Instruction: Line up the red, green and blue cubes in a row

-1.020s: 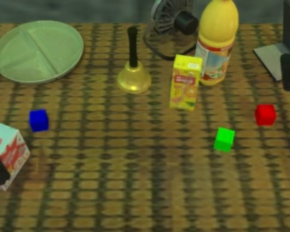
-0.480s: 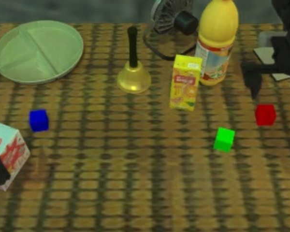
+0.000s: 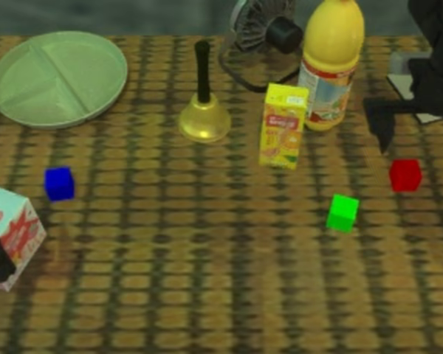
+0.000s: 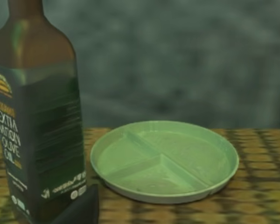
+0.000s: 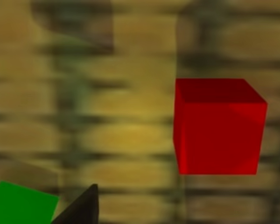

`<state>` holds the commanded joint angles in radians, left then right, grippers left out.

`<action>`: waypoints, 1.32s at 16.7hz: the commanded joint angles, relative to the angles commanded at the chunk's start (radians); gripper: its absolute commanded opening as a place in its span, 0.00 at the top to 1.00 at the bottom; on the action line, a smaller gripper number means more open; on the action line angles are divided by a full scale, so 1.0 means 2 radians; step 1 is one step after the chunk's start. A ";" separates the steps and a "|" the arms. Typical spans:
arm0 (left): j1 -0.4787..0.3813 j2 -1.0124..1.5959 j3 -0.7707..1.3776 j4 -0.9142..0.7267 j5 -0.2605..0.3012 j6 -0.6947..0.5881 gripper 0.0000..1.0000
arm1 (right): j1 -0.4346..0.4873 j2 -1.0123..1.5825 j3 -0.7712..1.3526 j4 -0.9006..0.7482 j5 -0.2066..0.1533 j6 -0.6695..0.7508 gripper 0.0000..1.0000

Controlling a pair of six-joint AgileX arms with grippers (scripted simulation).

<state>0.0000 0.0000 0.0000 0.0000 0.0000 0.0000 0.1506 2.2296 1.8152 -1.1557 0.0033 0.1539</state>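
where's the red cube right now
In the top view the red cube sits on the table's right side, right of the green cube, with the right gripper just beyond it.

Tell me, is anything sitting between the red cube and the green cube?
No. In the top view, only bare woven table lies between the red cube and the green cube.

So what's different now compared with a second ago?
The right arm has come into the top view at the far right edge, its right gripper now hanging above the table just behind the red cube. Nothing grasped. Red, green cube and blue cube haven't shifted.
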 joint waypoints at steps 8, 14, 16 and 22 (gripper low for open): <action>0.000 0.000 0.000 0.000 0.000 0.000 0.00 | 0.003 0.052 -0.079 0.134 0.001 0.002 0.00; 0.000 0.000 0.000 0.000 0.000 0.000 0.00 | 0.003 0.058 -0.086 0.143 0.001 0.002 0.08; 0.000 0.000 0.000 0.000 0.000 0.000 0.00 | 0.003 0.058 -0.086 0.143 0.001 0.002 0.23; 0.000 0.000 0.000 0.000 0.000 0.000 0.00 | 0.003 0.058 -0.086 0.143 0.001 0.002 0.68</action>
<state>0.0000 0.0000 0.0000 0.0000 0.0000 0.0000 0.1572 2.3457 1.6440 -0.8690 0.0046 0.1577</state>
